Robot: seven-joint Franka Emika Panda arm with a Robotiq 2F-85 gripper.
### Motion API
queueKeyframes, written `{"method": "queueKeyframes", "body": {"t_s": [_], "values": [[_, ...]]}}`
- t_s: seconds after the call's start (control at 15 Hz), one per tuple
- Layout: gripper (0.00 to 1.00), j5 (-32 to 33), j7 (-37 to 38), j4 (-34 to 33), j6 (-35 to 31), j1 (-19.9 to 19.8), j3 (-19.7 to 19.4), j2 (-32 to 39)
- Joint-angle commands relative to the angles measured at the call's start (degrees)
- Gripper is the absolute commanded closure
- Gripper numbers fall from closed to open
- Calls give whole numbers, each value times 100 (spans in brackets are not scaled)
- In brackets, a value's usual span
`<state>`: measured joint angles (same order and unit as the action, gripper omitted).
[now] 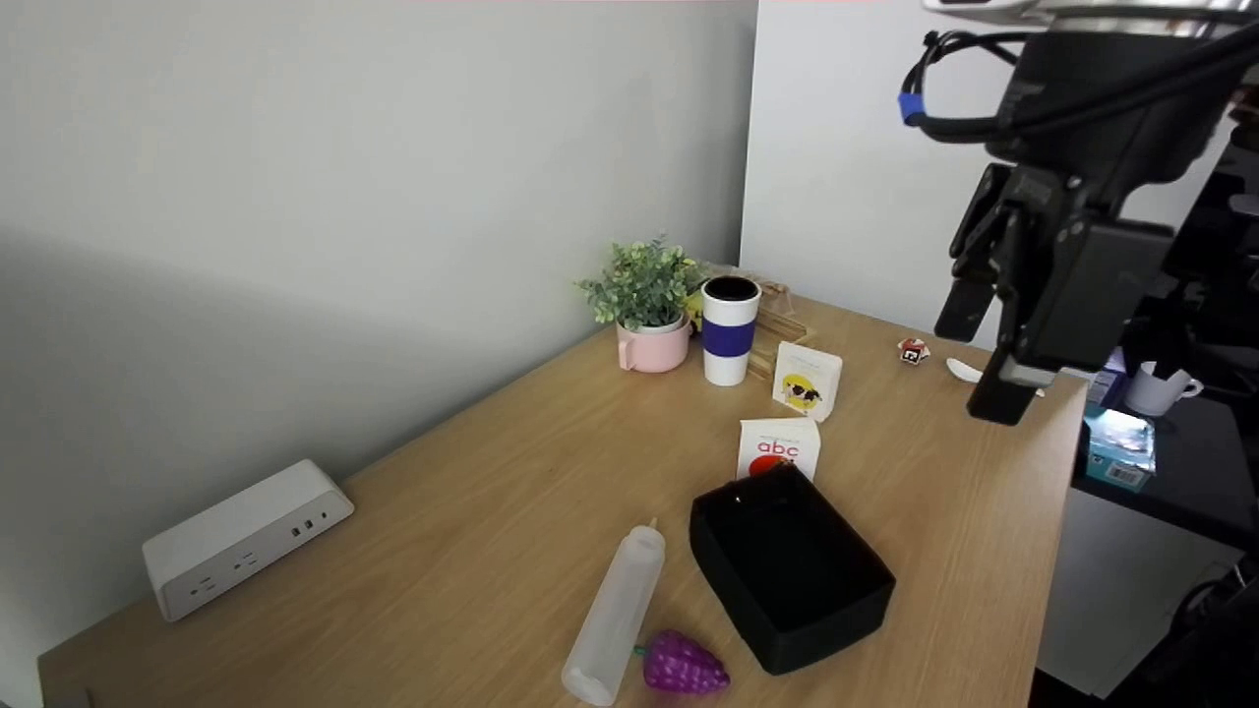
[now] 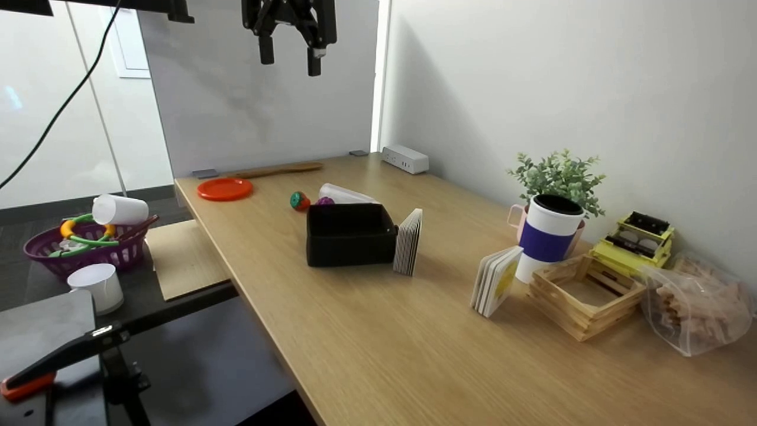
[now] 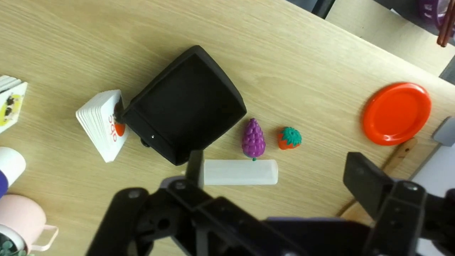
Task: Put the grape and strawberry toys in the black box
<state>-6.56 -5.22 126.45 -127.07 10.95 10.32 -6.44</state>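
Wrist view: beneath the spread, empty hand, grape and strawberry lie outside the box, both yet to go in; its dark inside reads poorly.

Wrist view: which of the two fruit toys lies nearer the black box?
The purple grape toy; the green-topped strawberry toy lies farther from the black box.

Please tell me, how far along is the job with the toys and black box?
Done: nothing yet; the black box holds neither toy. In hand: nothing; the gripper hangs open and raised. Left: placing the grape toy and the strawberry toy, both lying outside the box.
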Motion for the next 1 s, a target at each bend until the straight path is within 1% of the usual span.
{"method": "queueKeyframes", "body": {"t_s": [0.0, 0.13, 0.47, 0.6, 0.87, 0.93], "values": [[0, -402, -521, -584, -101, 78, 5, 784], [0, -525, -703, -936, -42, 96, 69, 1248], [0, -337, -767, -1962, 323, 112, 240, 2475], [0, -169, -611, -2486, 657, 148, 246, 3028], [0, -48, -666, -3445, 1554, 162, 253, 3925], [0, -127, -624, -2803, 1036, 133, 258, 3470]]}}
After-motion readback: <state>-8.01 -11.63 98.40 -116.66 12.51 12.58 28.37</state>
